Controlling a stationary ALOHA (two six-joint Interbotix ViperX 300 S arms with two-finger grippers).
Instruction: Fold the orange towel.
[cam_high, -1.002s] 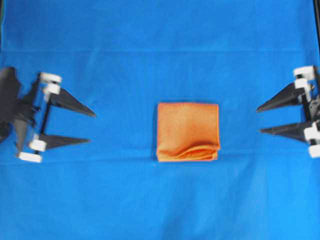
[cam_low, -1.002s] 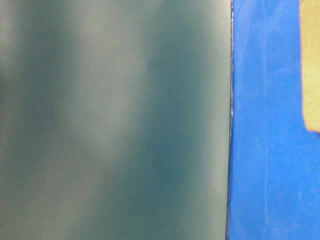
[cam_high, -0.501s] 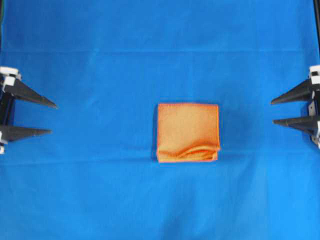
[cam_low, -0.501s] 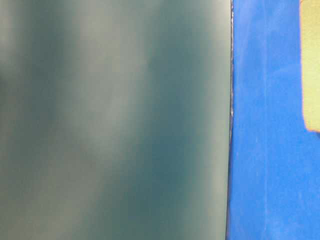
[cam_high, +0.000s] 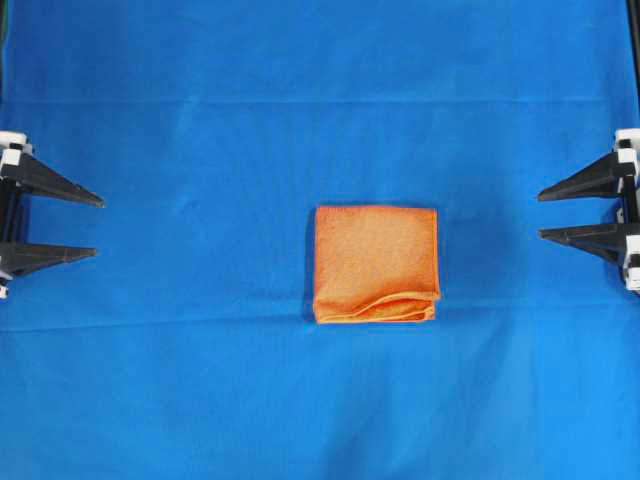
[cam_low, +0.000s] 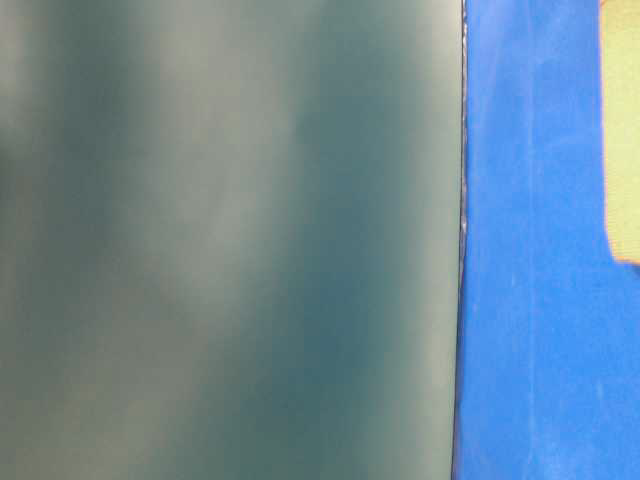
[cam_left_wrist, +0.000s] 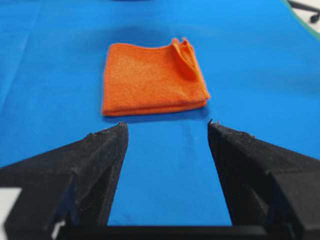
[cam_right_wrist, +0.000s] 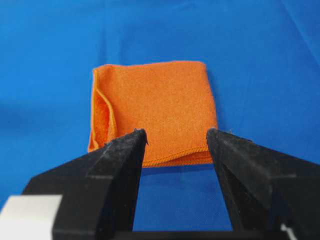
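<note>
The orange towel (cam_high: 376, 263) lies folded into a small thick rectangle at the middle of the blue cloth (cam_high: 200, 380), its loose layered edges along the near side. From the left wrist view the towel (cam_left_wrist: 152, 79) sits well ahead of the fingers. The right wrist view shows the towel (cam_right_wrist: 157, 107) ahead as well. My left gripper (cam_high: 98, 228) hangs open at the far left edge, away from the towel, nothing between its fingers. At the far right edge my right gripper (cam_high: 540, 215) is open and empty too, pointing toward the towel.
The blue cloth covers the whole table. In the table-level view a blurred grey-green surface (cam_low: 230, 240) fills most of the picture, with a strip of blue cloth (cam_low: 530, 300) and a pale patch (cam_low: 622, 130) at the right edge.
Both arms have drawn back outward from the towel to the left and right edges of the overhead view. The towel's near edge has not changed.
</note>
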